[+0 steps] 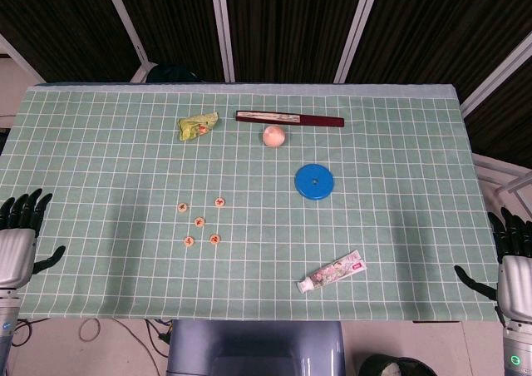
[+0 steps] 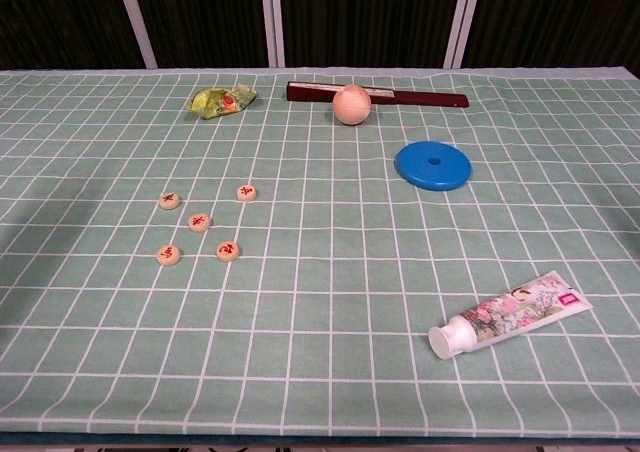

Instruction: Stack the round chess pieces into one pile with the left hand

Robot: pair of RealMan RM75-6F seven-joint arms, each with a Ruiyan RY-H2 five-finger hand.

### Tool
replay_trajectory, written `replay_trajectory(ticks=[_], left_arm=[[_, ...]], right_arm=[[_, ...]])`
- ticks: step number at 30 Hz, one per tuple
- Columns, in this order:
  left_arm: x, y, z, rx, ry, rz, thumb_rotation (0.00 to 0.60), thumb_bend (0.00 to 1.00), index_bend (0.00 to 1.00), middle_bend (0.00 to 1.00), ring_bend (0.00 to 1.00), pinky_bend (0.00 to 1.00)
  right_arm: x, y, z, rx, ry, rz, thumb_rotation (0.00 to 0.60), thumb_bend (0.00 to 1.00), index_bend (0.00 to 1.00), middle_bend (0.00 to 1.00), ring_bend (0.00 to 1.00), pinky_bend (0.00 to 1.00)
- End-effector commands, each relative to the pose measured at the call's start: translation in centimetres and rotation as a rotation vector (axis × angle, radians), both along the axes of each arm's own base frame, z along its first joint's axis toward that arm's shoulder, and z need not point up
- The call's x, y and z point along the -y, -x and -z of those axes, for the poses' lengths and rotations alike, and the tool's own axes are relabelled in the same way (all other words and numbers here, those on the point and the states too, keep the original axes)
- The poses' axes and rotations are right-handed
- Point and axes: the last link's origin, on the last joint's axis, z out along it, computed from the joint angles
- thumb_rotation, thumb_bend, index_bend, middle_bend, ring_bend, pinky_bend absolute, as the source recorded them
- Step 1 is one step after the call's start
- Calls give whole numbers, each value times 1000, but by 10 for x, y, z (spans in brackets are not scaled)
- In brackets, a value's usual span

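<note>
Dark slatted panels are backing a desk [image 1: 100,143] covered in a green gridded cloth. Both hands are waiting at the near edge in the head view: the left hand [image 1: 21,230] is hovering released, fingers apart and grasping nothing, and the right hand [image 1: 511,255] is likewise released and empty. Neither is showing in the chest view.

Five round chess pieces [image 2: 199,222] are lying flat in a loose cluster, each apart from the others and none stacked, about level with the left hand and inward toward the desk's middle. One piece is sitting in the centre of the group, with the other four spread around it.

Other items, one of each, are resting further from the left hand:
- a blue disc [image 2: 432,165], beyond the cluster toward the right hand;
- a pink ball [image 2: 351,104], touching or just in front of a dark red bar [image 2: 420,99] at the far side;
- a green crumpled wrapper [image 2: 221,100], far ahead of the left hand;
- a tube of cream [image 2: 508,314], near the right hand's side of the desk.

Likely risks: the pieces are thin and flat, so fingers may be sliding them across the cloth instead of lifting; a piece set off-centre may be tipping the pile; reaching for one may be nudging its close neighbours.
</note>
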Motion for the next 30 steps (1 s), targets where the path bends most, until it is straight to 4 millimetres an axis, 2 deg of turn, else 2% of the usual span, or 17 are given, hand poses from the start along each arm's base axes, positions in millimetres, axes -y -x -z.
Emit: replay_trajectory(ticks=[1, 30], left_arm=[[-1, 1, 2, -4, 3, -4, 600, 194, 92, 0, 0, 0], [-2, -4, 3, 39, 23, 33, 600, 190, 119, 0, 0, 0]], right_arm=[[0, 1, 0, 3, -2, 6, 600, 233, 92, 13, 0, 0], [-1, -1, 0, 5, 3, 5, 600, 232, 92, 13, 0, 0]])
